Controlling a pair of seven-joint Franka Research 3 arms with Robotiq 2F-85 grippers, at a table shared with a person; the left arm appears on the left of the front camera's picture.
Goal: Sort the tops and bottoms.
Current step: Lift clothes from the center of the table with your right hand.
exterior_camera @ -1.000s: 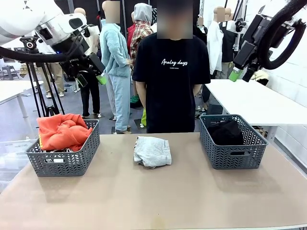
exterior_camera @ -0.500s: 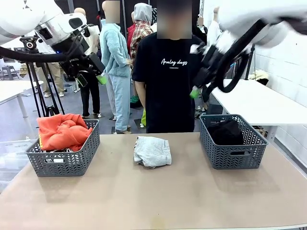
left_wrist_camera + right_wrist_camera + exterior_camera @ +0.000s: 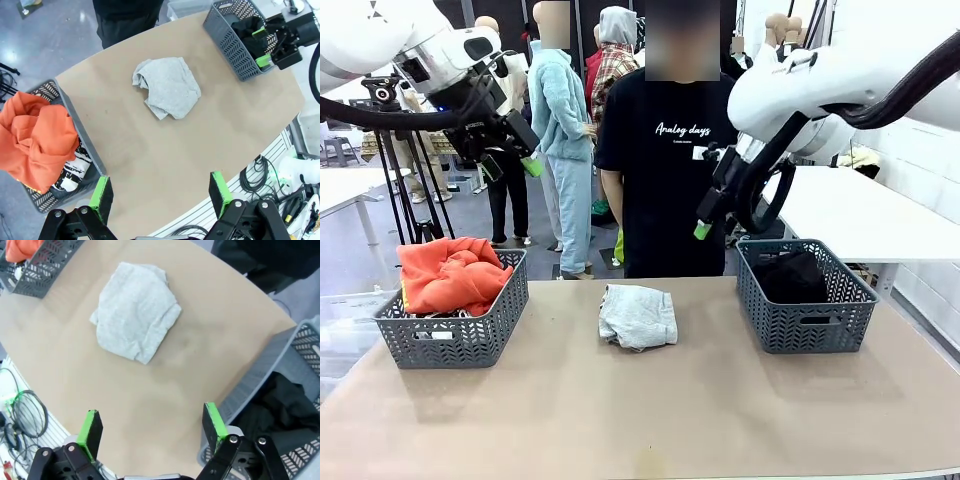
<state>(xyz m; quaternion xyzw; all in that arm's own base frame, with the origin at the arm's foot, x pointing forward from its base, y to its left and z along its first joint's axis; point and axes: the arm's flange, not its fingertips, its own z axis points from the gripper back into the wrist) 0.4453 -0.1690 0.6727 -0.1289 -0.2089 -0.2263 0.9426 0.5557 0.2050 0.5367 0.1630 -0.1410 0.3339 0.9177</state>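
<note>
A light grey top lies crumpled at the table's middle, also in the left wrist view and the right wrist view. An orange top fills the left basket, with a white printed top peeking from under it. The black bottoms lie in the right basket. My left gripper hangs open high above the left basket. High over the gap between the grey top and the right basket, my right gripper is open, empty.
A person in a black T-shirt stands at the table's far edge behind the grey top. Bare brown tabletop stretches in front of the baskets. Cables lie on the slatted metal base beyond the near table edge.
My right arm has swung from the far upper right down and leftward to above the table's middle right. The left arm and the garments have not moved.
</note>
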